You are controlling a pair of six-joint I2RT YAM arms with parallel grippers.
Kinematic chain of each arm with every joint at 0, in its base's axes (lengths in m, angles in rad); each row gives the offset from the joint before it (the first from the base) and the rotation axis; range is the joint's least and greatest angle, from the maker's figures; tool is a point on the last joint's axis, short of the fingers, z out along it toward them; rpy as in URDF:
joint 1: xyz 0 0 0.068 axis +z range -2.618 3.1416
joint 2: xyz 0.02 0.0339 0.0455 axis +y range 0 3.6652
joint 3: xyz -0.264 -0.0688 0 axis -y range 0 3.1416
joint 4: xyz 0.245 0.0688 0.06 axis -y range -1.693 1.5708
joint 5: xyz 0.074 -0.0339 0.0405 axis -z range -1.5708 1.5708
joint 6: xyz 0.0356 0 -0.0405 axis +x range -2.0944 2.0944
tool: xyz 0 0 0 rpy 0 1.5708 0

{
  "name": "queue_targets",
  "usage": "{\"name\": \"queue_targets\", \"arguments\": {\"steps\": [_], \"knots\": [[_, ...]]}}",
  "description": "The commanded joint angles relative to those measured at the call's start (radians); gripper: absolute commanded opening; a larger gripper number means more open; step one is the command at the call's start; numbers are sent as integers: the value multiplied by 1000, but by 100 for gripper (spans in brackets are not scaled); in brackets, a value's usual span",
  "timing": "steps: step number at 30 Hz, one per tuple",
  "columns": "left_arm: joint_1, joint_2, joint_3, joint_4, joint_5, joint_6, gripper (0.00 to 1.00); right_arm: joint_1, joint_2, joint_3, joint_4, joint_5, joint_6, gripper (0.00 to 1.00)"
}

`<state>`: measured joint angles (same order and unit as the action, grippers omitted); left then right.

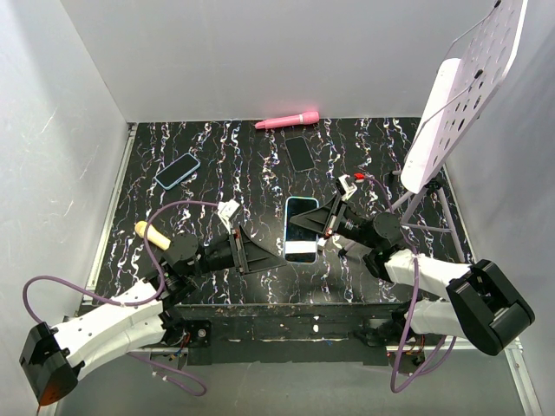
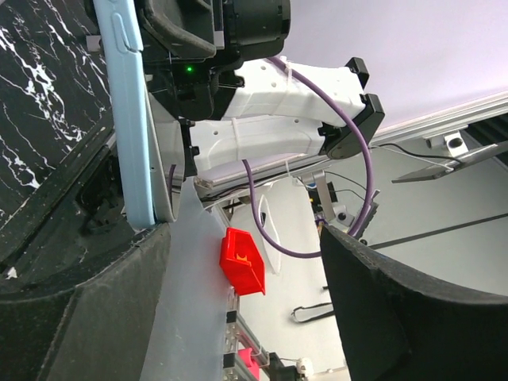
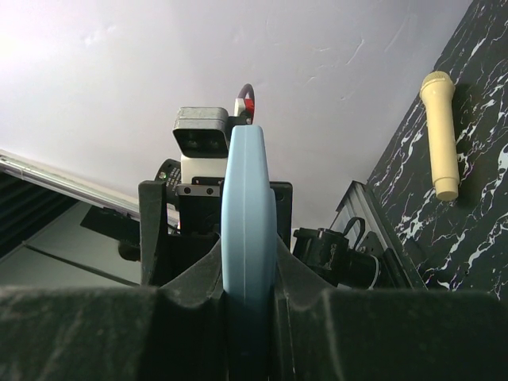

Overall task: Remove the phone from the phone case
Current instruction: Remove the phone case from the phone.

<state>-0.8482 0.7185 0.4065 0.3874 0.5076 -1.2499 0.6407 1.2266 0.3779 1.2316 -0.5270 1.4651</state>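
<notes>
As I look down from overhead: one black marbled table (image 1: 217, 173), two arms, three phones and two stick-shaped objects.
Phones, count: three in all, one held and two lying flat.
Task phone: one phone (image 1: 301, 224), screen facing the overhead camera, near the middle of the table and between the two grippers. I cannot tell whether it touches the table.
Phone case, count: one light blue phone case (image 3: 248, 238), on the phone.
Right gripper (image 1: 323, 222): clamped on the right long edge of the phone case. In its wrist view the blue edge stands upright between both fingers.
Left gripper (image 1: 265, 250): jaws spread wide, just beside the lower left of the phone case. I see nothing gripped between them.
Other phones, count: two. One blue-rimmed phone (image 1: 178, 171) lies at the left and one dark phone (image 1: 300, 153) lies towards the back, well apart from each other.
Stick-shaped objects, count: two. One pink stick (image 1: 288, 120) lies at the back edge and one cream stick (image 1: 152, 234) lies near the left arm.
Board, count: one white perforated board (image 1: 473, 78), tilted on a stand at the right.
Red pieces (image 2: 242, 260), count: at least two, small, beyond the left fingers. I cannot tell what they are.
</notes>
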Motion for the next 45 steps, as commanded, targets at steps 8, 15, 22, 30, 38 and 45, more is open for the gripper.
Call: {"name": "queue_targets", "arguments": {"steps": [8, 15, 22, 30, 38, 45], "knots": [[-3, 22, -9, -7, -92, -23, 75, 2, -19, 55, 121, -1, 29, 1], [-3, -5, -51, -56, -204, -63, 71, 11, -36, 49, 132, 2, 51, 1], [-3, 93, -15, 1, -162, -54, 67, 33, -35, 65, 94, -4, 18, 1], [-3, 128, -3, 93, -150, -75, 53, 89, -18, 72, 37, -1, -54, 1], [-2, 200, 48, 119, -185, -69, 5, 135, -21, 91, -14, -4, -103, 1], [11, 190, 31, 113, -256, -62, 12, 158, -19, 101, -15, -11, -95, 1]]}}
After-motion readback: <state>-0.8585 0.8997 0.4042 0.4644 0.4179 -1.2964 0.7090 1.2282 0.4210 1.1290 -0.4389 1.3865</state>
